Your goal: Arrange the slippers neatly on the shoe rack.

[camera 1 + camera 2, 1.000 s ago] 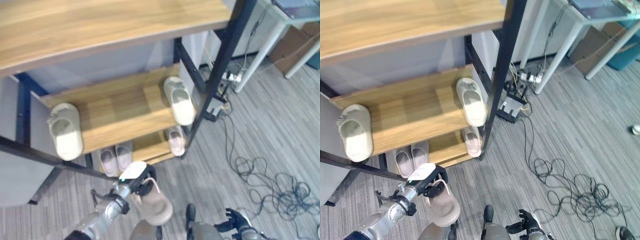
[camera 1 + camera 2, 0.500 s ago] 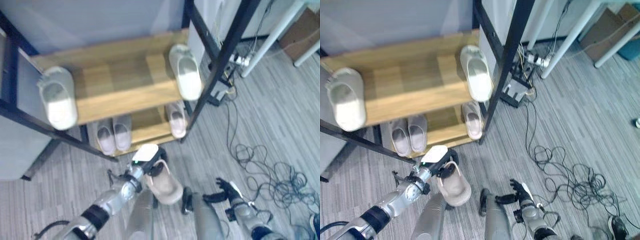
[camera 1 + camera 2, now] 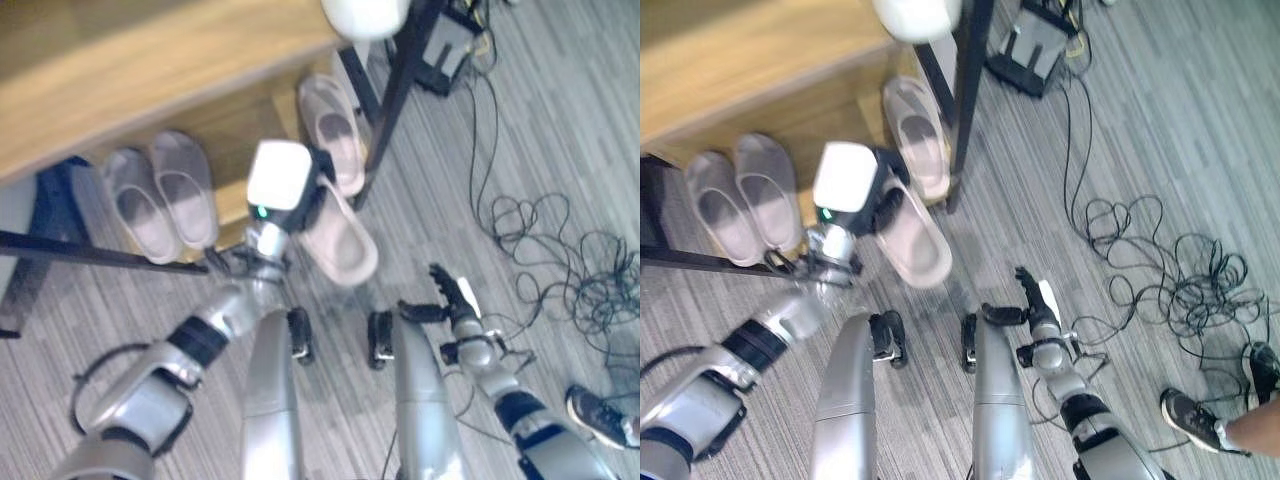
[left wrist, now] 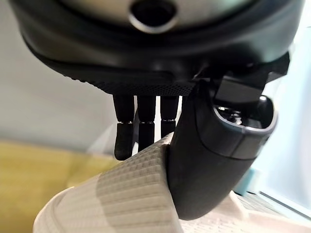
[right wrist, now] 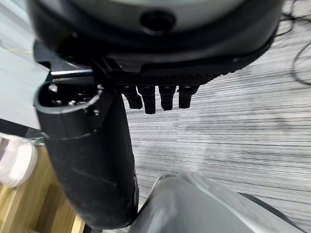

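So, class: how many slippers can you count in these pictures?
5: a pair on the bottom shelf's left, one at its right, one in the left hand, one white above. Others may be hidden.

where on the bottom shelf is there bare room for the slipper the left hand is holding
The left hand grips a pink slipper. Bare wood on the bottom shelf lies between the grey slipper pair and the single pink slipper by the black post. Near that post it is crowded.

An office or lab — grey carpet floor (image 3: 1160,130), tangled cables (image 3: 1160,285), a power strip box (image 3: 1038,45).
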Available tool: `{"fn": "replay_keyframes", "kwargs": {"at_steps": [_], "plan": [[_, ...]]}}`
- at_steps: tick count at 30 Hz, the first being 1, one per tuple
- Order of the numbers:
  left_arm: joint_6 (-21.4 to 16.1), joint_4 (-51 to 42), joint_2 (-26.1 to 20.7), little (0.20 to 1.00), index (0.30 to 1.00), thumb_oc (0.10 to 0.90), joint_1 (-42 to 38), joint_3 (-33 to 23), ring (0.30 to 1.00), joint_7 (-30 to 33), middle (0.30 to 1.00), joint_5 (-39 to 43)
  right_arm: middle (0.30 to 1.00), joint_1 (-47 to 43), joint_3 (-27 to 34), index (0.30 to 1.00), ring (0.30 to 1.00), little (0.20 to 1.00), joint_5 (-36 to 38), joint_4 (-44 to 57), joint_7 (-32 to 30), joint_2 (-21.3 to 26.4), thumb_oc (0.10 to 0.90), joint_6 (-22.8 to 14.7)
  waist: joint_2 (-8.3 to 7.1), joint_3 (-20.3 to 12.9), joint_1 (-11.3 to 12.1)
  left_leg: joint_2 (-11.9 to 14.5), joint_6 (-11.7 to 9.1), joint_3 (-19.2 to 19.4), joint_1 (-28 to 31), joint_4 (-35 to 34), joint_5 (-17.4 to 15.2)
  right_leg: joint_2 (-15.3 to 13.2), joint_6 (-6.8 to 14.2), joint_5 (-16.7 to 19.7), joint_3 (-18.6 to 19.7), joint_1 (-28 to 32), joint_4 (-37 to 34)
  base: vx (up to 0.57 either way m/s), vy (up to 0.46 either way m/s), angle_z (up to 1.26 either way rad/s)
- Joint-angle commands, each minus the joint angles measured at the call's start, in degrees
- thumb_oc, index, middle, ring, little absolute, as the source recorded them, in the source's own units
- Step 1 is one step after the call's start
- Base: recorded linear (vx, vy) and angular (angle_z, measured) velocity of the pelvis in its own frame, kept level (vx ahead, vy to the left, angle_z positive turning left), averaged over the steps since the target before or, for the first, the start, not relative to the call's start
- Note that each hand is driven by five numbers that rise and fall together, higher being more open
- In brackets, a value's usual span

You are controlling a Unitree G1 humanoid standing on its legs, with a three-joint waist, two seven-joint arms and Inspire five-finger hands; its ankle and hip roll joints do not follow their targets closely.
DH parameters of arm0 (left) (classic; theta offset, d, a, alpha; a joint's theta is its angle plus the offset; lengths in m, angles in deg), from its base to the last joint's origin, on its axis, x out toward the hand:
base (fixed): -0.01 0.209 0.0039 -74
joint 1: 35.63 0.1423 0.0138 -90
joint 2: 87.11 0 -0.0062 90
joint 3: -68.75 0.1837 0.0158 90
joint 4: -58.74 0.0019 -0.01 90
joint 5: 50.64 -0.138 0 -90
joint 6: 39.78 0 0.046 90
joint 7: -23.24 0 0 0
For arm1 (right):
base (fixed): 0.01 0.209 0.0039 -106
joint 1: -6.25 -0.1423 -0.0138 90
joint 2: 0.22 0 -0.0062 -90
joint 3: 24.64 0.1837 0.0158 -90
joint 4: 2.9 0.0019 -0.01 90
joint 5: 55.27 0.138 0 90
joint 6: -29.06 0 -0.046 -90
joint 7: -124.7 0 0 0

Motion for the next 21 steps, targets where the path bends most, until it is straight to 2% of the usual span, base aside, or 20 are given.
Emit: {"fn": "replay_keyframes", "kwargs": {"at_steps": [1,3,4,7,8,9,10,12,13,14,17,21], "plan": [[3.0,-2.9,-4.5,0.3,0.3,0.4,-12.4,0.8,0.3,10.2,0.3,-6.5,0.9,12.2,-3.6,0.9,0.9,0.9,-5.3,-2.6,-1.9,2.8,0.8,2.9,3.32,-3.3,-1.1,-0.5,3.0,-6.9,-7.7,12.6,-9.6,0.5,0.9,-2.5,1.3,-9.0,5.2,-0.01,0.112,0.04],[4.8,0.7,-7.5,0.3,0.3,0.4,-18.2,3.1,0.3,10.4,0.3,-5.8,0.9,13.0,-1.1,0.9,0.9,0.9,-1.5,-1.6,-2.5,2.6,0.8,1.6,3.48,-3.1,-1.7,0.0,2.9,-7.5,-13.1,17.7,-10.9,0.8,0.6,-3.3,1.2,-13.8,10.3,0.01,0.095,-0.06],[4.8,0.9,-7.5,0.3,0.3,0.4,-18.6,3.4,0.3,10.4,0.3,-5.7,0.9,12.9,-1.0,0.9,0.9,0.9,-1.4,-1.6,-2.5,2.6,0.8,1.6,3.45,-3.2,-1.6,0.0,2.9,-7.6,-13.5,17.9,-10.9,0.8,0.6,-3.4,1.2,-14.2,10.6,0.05,0.067,-0.25],[6.1,6.4,-11.1,0.3,0.3,0.4,-30.3,11.0,0.3,8.5,0.3,-7.3,0.9,14.5,0.5,0.9,0.9,0.9,1.5,0.6,-2.3,3.4,0.8,-0.9,3.26,-2.3,-2.6,0.0,2.9,-9.4,-19.8,24.8,-13.1,0.4,0.6,-4.9,0.8,-20.1,18.0,0.05,0.042,-0.12],[6.1,6.7,-11.0,0.3,0.3,0.4,-30.8,11.4,0.3,8.6,0.3,-7.2,0.9,14.4,0.7,0.9,0.9,0.9,1.5,0.6,-2.2,3.3,0.8,-0.9,3.19,-2.4,-2.4,-0.1,2.9,-9.5,-20.3,25.1,-13.1,0.4,0.5,-4.9,0.8,-20.5,18.3,0.06,0.038,-0.06],[6.4,10.2,-12.0,0.3,0.3,0.4,-35.8,15.7,0.3,7.9,0.3,-7.8,0.9,15.6,1.8,0.9,0.9,0.9,3.8,1.1,-2.0,2.9,0.8,-2.5,2.44,-0.9,-2.6,0.2,2.7,-10.0,-20.8,27.6,-14.4,0.1,0.3,-5.6,1.3,-21.0,20.9,0.04,0.029,-0.06],[6.4,10.3,-11.9,0.3,0.3,0.4,-35.9,15.8,0.3,8.0,0.3,-7.7,0.9,15.6,1.9,0.9,0.9,0.9,3.8,1.1,-2.0,2.9,0.8,-2.5,2.38,-0.8,-2.5,0.2,2.7,-10.0,-20.8,27.6,-14.4,0.1,0.3,-5.6,1.3,-21.0,21.0,0.05,0.046,-0.04],[6.2,14.6,-13.4,0.3,0.3,0.4,-42.5,21.4,0.3,7.5,0.3,-7.2,0.9,16.2,2.4,0.9,0.9,0.9,7.0,0.7,-1.4,2.5,0.8,-3.9,1.95,1.1,-2.8,0.2,2.9,-10.3,-20.8,30.0,-15.7,0.2,0.2,-6.1,2.4,-21.4,23.6,0.02,0.056,-0.06],[6.2,14.8,-13.3,0.3,0.3,0.4,-42.9,21.7,0.3,7.6,0.3,-7.1,0.9,16.0,2.5,0.9,0.9,0.9,7.0,0.7,-1.4,2.4,0.8,-3.9,1.72,1.4,-2.7,0.2,2.9,-10.3,-20.8,30.1,-15.7,0.2,0.2,-6.1,2.5,-21.5,23.7,0.03,0.06,-0.05],[5.9,18.6,-12.5,0.3,0.3,0.4,-46.6,24.8,0.3,6.9,0.3,-6.2,0.9,16.3,2.5,0.9,0.9,0.9,8.1,0.2,-1.0,2.3,0.8,-4.6,1.15,1.7,-2.7,0.0,3.0,-10.5,-20.8,31.7,-16.7,0.1,0.0,-6.8,3.2,-21.8,25.6,0.04,0.029,-0.01],[5.2,20.2,-14.1,0.3,0.3,0.4,-49.5,26.9,0.3,7.4,0.3,-4.5,0.9,16.8,3.1,0.9,0.9,0.9,11.1,-0.4,-0.1,2.1,0.8,-5.4,0.8,1.7,-2.5,0.1,3.2,-10.3,-20.8,33.7,-18.5,0.1,0.0,-8.1,4.3,-22.3,28.2,0.05,0.014,0.0],[5.4,17.6,-17.0,0.3,0.3,0.4,-48.7,25.4,0.3,9.0,0.3,-2.2,0.9,19.0,3.4,0.9,0.9,0.9,13.6,-0.2,0.1,0.5,0.8,-6.0,0.3,1.7,-2.2,-0.5,3.4,-9.8,-20.8,37.3,-21.0,0.0,0.1,-9.7,6.1,-23.2,32.6,0.07,0.007,0.05]]}}
